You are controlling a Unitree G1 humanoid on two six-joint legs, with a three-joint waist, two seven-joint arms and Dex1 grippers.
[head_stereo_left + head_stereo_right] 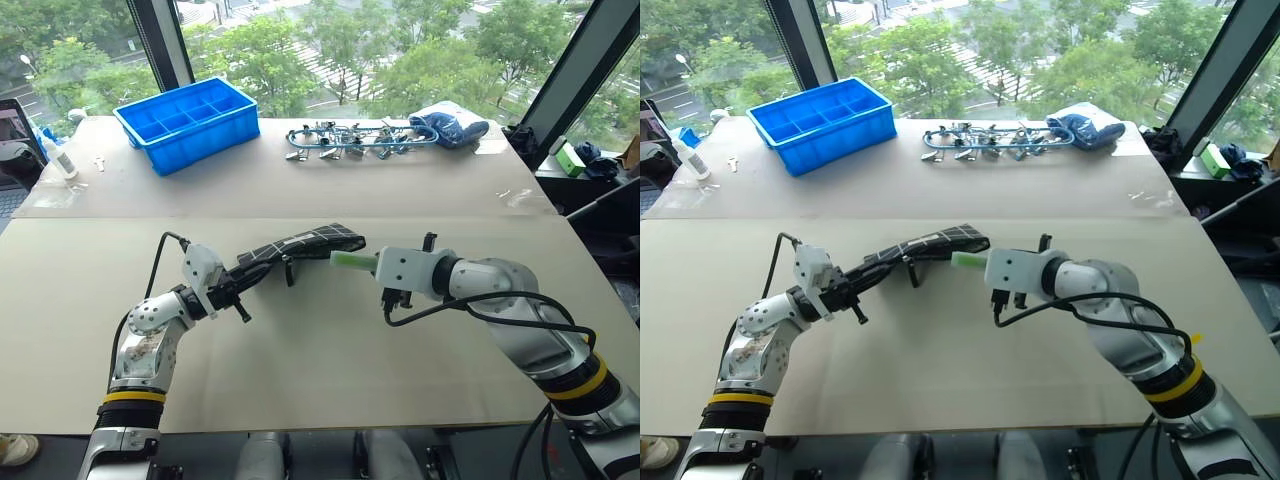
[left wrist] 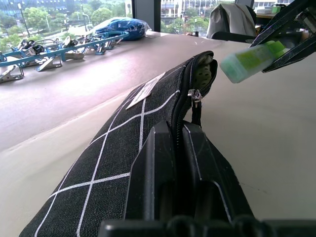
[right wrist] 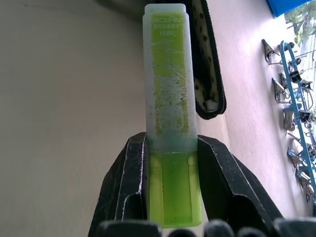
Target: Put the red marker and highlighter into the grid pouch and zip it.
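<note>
The grid pouch, black with thin white lines, hangs tilted above the table. My left gripper is shut on its near end along the zipper edge. The zipper is open at the far end, and the spotted lining shows in the mouth. My right gripper is shut on the lime-green highlighter. Its pale cap points at the pouch mouth and is just beside it. The red marker is out of view.
At the back of the table stand a blue divided bin, a row of metal clips on a blue rack and a blue-and-white cloth. A small white bottle stands at the far left edge.
</note>
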